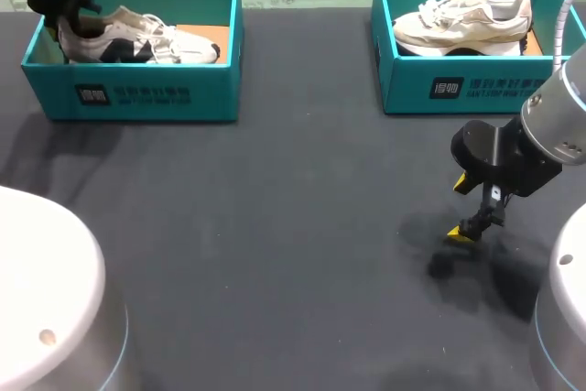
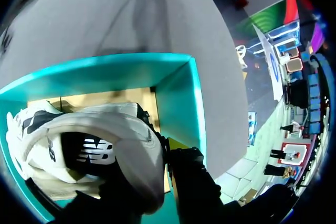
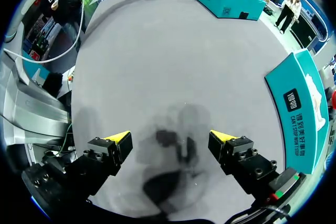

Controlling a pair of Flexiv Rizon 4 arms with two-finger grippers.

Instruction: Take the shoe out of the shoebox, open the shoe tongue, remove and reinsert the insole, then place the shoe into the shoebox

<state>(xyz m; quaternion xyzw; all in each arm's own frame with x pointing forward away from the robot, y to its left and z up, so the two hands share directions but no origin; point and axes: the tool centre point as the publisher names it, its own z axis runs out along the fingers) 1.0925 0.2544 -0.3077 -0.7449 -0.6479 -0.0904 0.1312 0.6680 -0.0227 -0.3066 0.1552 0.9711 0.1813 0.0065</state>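
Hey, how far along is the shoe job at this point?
Nothing looks done yet: the white and black shoe lies in the left shoebox. In hand: the left gripper is in that box at the shoe's heel; whether it grips, I cannot tell. The right gripper hangs open over the table. Left: lifting the shoe out, opening the tongue, insole out and back in, reboxing.

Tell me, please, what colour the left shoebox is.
Teal shoebox, clearest in the head view.
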